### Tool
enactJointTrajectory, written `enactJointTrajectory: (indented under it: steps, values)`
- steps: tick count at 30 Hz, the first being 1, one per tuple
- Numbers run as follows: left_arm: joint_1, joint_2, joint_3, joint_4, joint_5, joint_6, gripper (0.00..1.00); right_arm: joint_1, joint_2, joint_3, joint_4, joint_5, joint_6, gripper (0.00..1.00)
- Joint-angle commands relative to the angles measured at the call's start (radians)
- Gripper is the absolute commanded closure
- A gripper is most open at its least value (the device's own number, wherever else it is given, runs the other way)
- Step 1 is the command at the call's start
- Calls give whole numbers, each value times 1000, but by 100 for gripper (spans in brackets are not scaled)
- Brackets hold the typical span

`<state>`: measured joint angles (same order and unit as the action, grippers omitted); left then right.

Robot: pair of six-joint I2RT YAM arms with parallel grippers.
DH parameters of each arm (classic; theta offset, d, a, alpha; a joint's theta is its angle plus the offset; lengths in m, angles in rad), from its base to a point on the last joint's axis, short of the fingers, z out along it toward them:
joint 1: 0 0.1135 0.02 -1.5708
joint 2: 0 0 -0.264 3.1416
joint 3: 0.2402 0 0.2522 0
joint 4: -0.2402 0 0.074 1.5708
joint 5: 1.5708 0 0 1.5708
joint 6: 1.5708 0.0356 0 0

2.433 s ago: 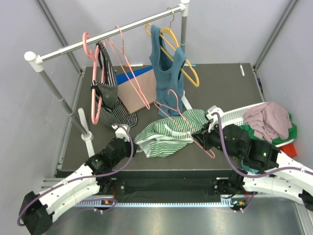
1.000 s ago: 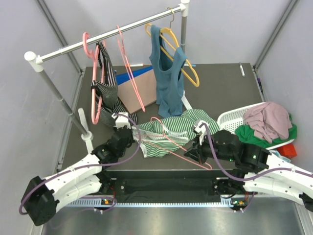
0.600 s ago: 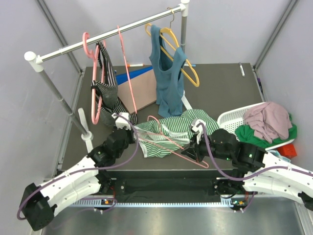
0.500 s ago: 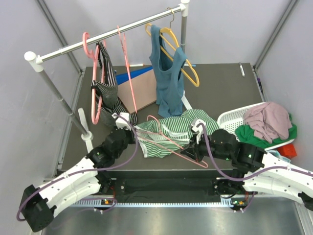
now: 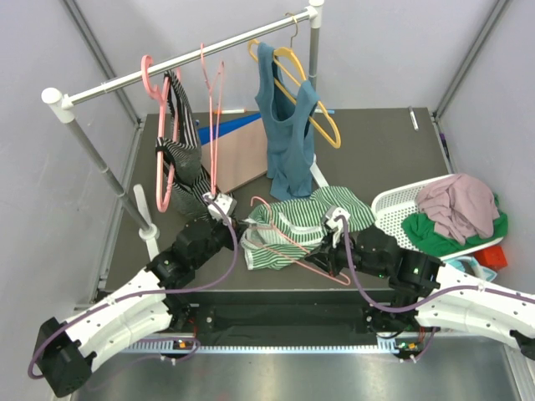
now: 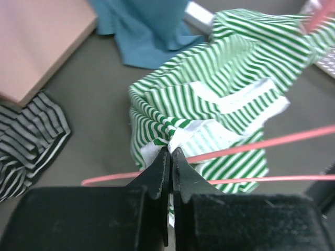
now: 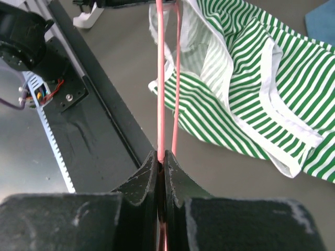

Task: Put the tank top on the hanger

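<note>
The green-and-white striped tank top (image 5: pixel 297 221) lies bunched near the table's front edge; it also shows in the left wrist view (image 6: pixel 230 94) and the right wrist view (image 7: pixel 261 78). My left gripper (image 5: pixel 236 224) is shut on its white trim (image 6: pixel 180 137). My right gripper (image 5: pixel 328 251) is shut on the thin pink hanger (image 5: pixel 288 242), which lies slanted across the top with its hook to the upper left. The hanger's bars show in the left wrist view (image 6: pixel 261 142) and the right wrist view (image 7: pixel 160 78).
A rail (image 5: pixel 184 58) at the back holds a thick pink hanger with a black-and-white striped garment (image 5: pixel 180 159), a thin pink hanger (image 5: pixel 213 117) and a teal top on a yellow hanger (image 5: pixel 288 125). A white basket of clothes (image 5: pixel 451 209) stands at the right.
Both grippers moved closer together. The right gripper brought the pink hanger left over the striped top. The left gripper moved right with the top's edge, bunching the fabric.
</note>
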<state>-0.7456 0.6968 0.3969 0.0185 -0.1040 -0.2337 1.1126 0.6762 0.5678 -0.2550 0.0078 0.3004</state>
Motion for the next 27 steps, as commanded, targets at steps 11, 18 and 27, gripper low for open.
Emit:
enactJointTrajectory:
  steps: [11,18,27]
  values:
    - [2,-52,63,22,-5,5,100,-2,-89,-71,148,138,49,100]
    - [2,-141,54,-55,-128,-32,99,-2,-133,-63,94,182,63,100]
    - [2,-120,54,-26,-39,-12,89,-2,-135,-97,180,167,72,100]
